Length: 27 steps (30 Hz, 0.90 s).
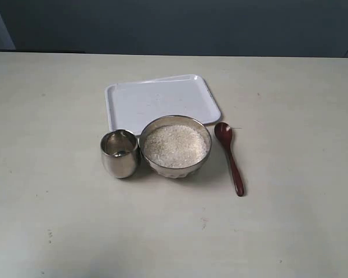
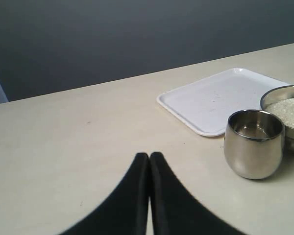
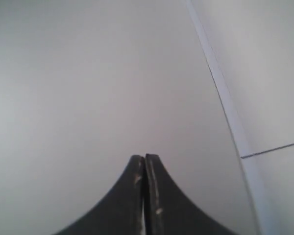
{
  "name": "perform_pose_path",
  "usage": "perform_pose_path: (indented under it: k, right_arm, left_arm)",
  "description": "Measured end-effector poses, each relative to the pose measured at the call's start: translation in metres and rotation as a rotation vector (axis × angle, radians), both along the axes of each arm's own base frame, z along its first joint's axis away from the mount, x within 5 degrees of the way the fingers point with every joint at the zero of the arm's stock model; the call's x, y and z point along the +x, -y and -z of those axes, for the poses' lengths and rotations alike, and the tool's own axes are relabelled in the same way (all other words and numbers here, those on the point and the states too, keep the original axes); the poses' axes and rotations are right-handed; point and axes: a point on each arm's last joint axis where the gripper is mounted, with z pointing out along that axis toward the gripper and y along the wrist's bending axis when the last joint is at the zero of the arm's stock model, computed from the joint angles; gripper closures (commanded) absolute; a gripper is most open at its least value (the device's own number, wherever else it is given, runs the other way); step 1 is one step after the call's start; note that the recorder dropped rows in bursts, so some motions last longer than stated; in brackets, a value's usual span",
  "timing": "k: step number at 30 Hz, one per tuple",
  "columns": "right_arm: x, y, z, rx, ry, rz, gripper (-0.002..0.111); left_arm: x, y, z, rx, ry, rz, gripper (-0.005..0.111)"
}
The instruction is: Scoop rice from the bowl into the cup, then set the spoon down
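Note:
A shiny metal bowl (image 1: 176, 146) heaped with pale rice (image 1: 175, 146) stands mid-table. The small steel cup (image 1: 120, 153) touches the bowl's left side. The dark reddish wooden spoon (image 1: 230, 157) lies flat on the table right of the bowl, head pointing away. No gripper appears in the exterior view. In the left wrist view my left gripper (image 2: 149, 156) is shut and empty, well above bare table, with the cup (image 2: 255, 143) and the bowl's rim (image 2: 279, 91) off to one side. My right gripper (image 3: 144, 158) is shut, empty, facing a blank pale surface.
A white rectangular tray (image 1: 160, 101) lies empty just behind the bowl and cup, also seen in the left wrist view as the tray (image 2: 220, 98). A dark wall runs along the table's far edge. The beige table (image 1: 58, 208) stretches wide on both sides.

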Motion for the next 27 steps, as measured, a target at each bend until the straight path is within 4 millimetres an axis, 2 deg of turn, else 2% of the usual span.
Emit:
perform_pose_path:
  k: [4, 8, 11, 13, 16, 19, 22, 27]
  right_arm:
    - [0.026, 0.003, -0.042, -0.186, -0.280, 0.106, 0.108]
    - [0.059, 0.010, -0.077, -0.269, -0.554, 0.153, 0.108]
    - [0.090, 0.012, -0.088, -0.316, -0.732, 0.131, 0.109]
    - [0.110, 0.009, -0.088, -0.346, -0.847, 0.086, 0.109]
    - [0.143, -0.002, -0.079, -0.397, -1.028, -0.009, 0.109]
    - [0.169, -0.025, -0.060, -0.473, -1.172, -0.137, 0.109]
    - [0.187, -0.057, -0.035, -0.569, -1.317, -0.274, 0.109]
    - [0.207, -0.118, 0.023, -0.711, -1.634, -0.419, 0.109]
  left_arm:
    - [0.000, 0.000, 0.000, 0.000, 0.000, 0.000, 0.106]
    - [0.000, 0.000, 0.000, 0.000, 0.000, 0.000, 0.106]
    - [0.000, 0.000, 0.000, 0.000, 0.000, 0.000, 0.106]
    - [0.000, 0.000, 0.000, 0.000, 0.000, 0.000, 0.106]
    - [0.000, 0.000, 0.000, 0.000, 0.000, 0.000, 0.106]
    - [0.000, 0.000, 0.000, 0.000, 0.000, 0.000, 0.106]
    - [0.000, 0.000, 0.000, 0.000, 0.000, 0.000, 0.106]
    - [0.000, 0.000, 0.000, 0.000, 0.000, 0.000, 0.106]
